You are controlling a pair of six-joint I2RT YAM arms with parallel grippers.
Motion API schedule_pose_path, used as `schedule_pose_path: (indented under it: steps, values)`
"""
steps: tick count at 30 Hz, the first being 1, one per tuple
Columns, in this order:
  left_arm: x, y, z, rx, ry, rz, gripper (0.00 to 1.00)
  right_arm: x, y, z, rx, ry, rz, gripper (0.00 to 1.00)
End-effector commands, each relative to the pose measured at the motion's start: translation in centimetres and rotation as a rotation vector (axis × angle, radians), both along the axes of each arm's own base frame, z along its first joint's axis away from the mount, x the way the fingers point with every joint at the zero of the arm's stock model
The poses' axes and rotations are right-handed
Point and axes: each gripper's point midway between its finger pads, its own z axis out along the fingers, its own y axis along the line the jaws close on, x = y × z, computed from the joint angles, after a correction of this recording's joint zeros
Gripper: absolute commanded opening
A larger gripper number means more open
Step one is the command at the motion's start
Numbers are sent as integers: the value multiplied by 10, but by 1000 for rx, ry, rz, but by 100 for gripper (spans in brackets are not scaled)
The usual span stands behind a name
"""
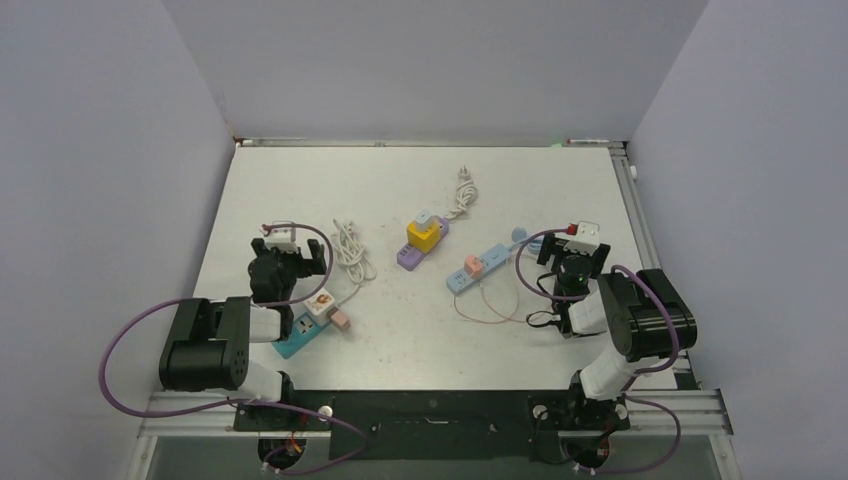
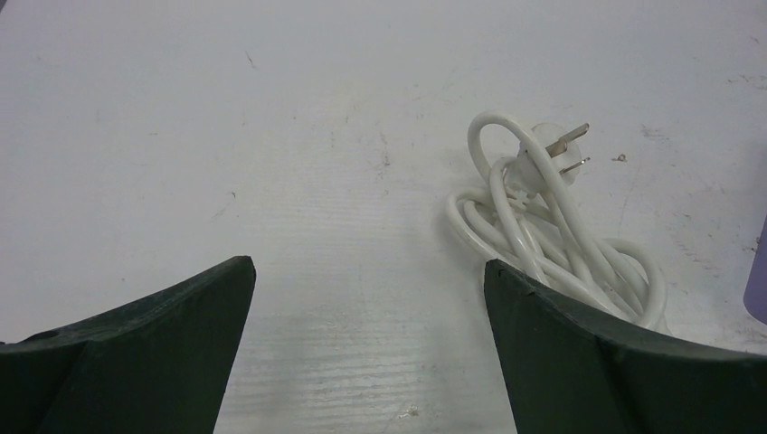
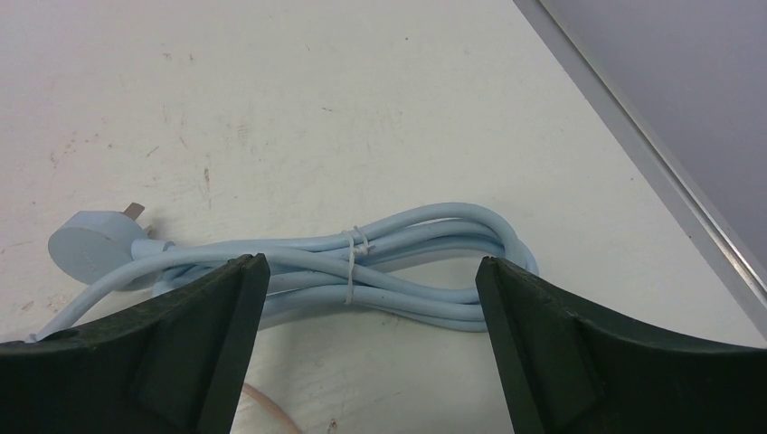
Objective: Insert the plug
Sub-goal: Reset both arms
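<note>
A white coiled cable [image 2: 561, 253] with a two-pin white plug [image 2: 547, 149] lies on the table ahead and to the right of my left gripper [image 2: 368, 271], which is open and empty; the cable also shows in the top view [image 1: 350, 250]. My right gripper [image 3: 371, 271] is open and empty just short of a tied light blue cable bundle [image 3: 407, 262] whose round blue plug [image 3: 90, 244] lies to the left. In the top view the left gripper [image 1: 292, 250] and right gripper [image 1: 573, 252] sit low over the table. A light blue power strip [image 1: 480, 265] lies in the middle.
A yellow adapter [image 1: 422, 234] sits on a purple strip [image 1: 410, 258]. A teal and white strip [image 1: 308, 322] with a pink plug [image 1: 341, 320] lies by the left arm. Another white plug cable [image 1: 462, 195] lies at the back. A thin pink wire [image 1: 490, 305] loops near the right arm.
</note>
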Motion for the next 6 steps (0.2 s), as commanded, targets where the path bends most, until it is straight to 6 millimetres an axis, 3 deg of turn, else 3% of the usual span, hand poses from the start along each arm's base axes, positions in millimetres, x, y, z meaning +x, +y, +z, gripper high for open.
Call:
schedule_pose_path:
  steps: [1,6]
  values:
    - [10,2,21,18,-77,5,96,4,2,15,3,-54,5,90]
    - [9,2,22,17,-80,7,96,4,2,15,3,-54,6,90]
